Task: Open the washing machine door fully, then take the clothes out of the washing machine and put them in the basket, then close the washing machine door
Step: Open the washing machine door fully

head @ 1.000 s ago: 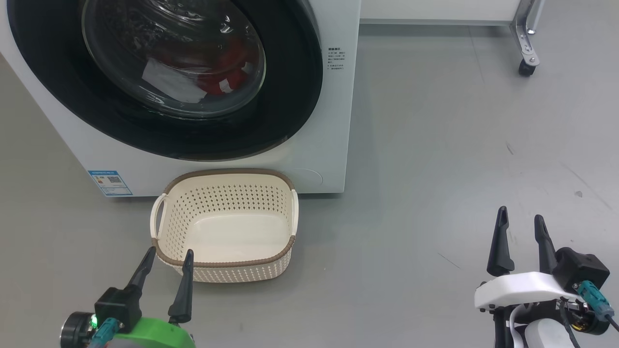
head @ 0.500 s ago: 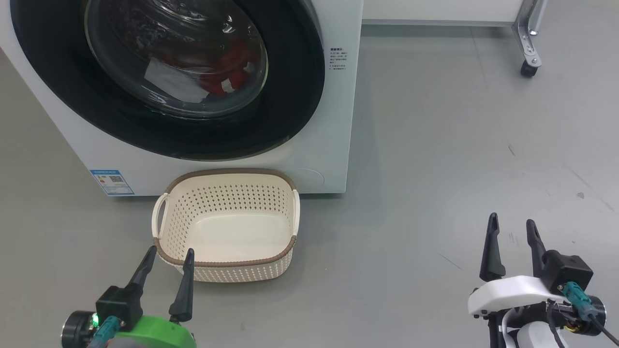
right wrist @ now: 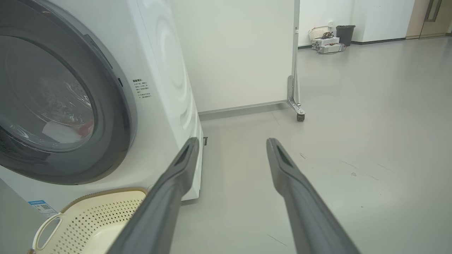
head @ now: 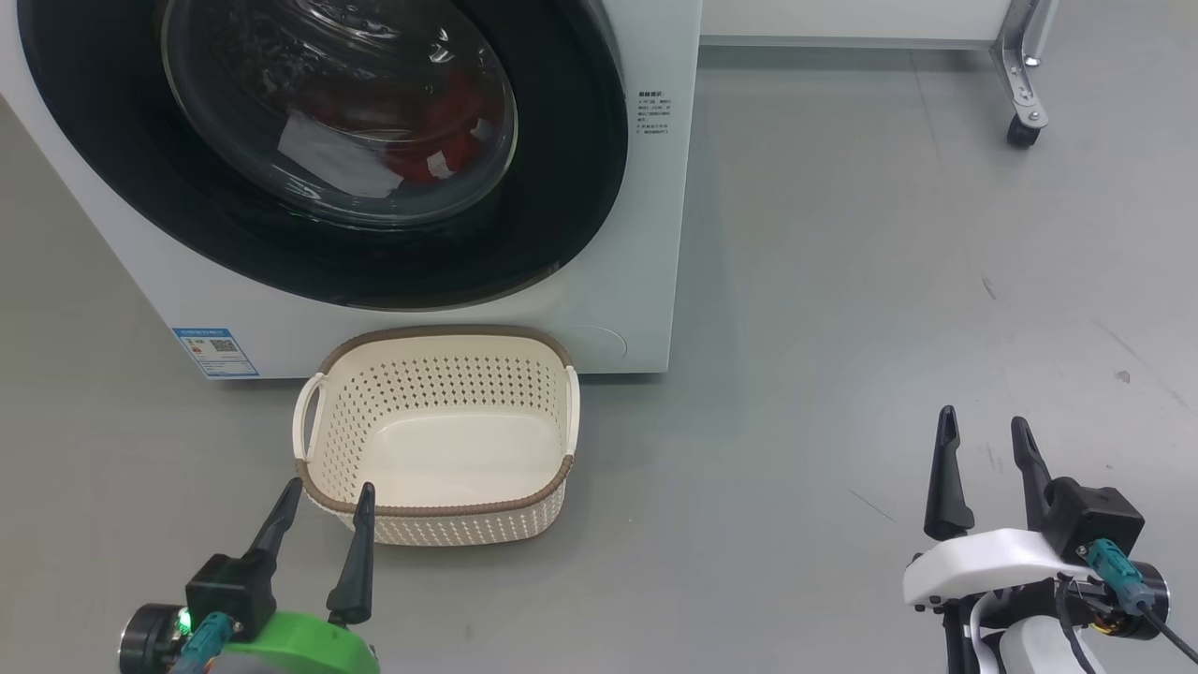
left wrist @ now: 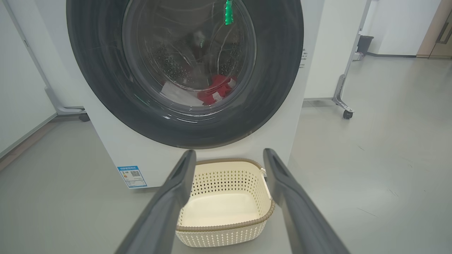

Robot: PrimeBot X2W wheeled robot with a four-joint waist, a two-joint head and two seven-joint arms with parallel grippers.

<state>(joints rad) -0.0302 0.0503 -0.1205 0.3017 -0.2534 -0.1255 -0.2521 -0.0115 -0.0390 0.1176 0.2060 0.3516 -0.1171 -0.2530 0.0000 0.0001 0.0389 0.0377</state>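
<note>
1. The round, black-rimmed glass washing machine door [head: 571, 187] sat shut, with red-and-white cloth clothes [head: 440, 140] behind it.
2. The cream perforated plastic basket [head: 440, 333] stood just before the white washing machine [head: 646, 234].
3. The left gripper [head: 329, 487] and right gripper [head: 983, 417] hung with fingers spread, holding nothing.

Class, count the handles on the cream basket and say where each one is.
2. The left handle and the right handle sit on opposite ends of the basket.

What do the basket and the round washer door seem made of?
The basket looks like matte cream moulded plastic, perforated, with a brown woven-look rim. The washing machine door seems glossy black plastic around clear glass: it carries reflections, and the red clothes show through.
</note>
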